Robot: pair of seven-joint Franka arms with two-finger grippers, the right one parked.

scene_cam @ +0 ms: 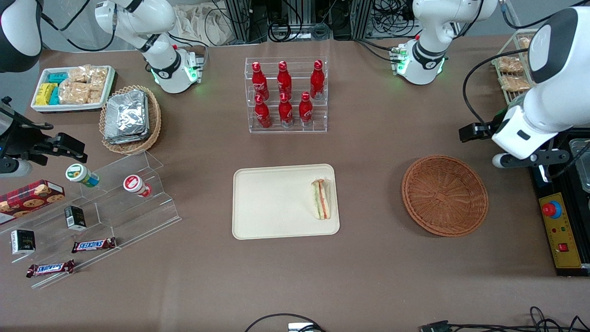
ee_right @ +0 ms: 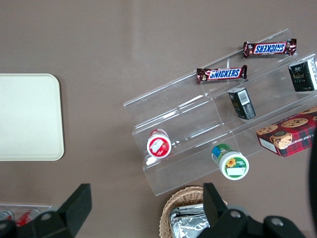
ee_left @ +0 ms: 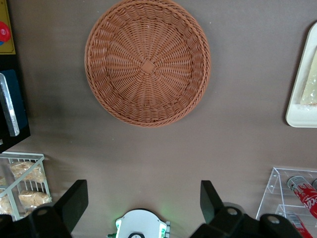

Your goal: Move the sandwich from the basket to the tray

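Centre of the front view: one tray [scene_cam: 276,203], one sandwich [scene_cam: 321,199] lying on it near the edge closest to the basket. One basket [scene_cam: 445,194] at right-centre, nothing in it (wrist view shows bare weave). Gripper [ee_left: 143,201] hangs over bare table near the basket, apart from it, fingers [ee_left: 74,201] spread wide, holding nothing. Upper centre: six red bottles [scene_cam: 286,92] in a clear rack [scene_cam: 288,127]. Lower left: two Snickers bars [scene_cam: 93,245].

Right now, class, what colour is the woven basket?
Reddish-brown; the basket shows best in the left wrist view, empty, with the open gripper near it.
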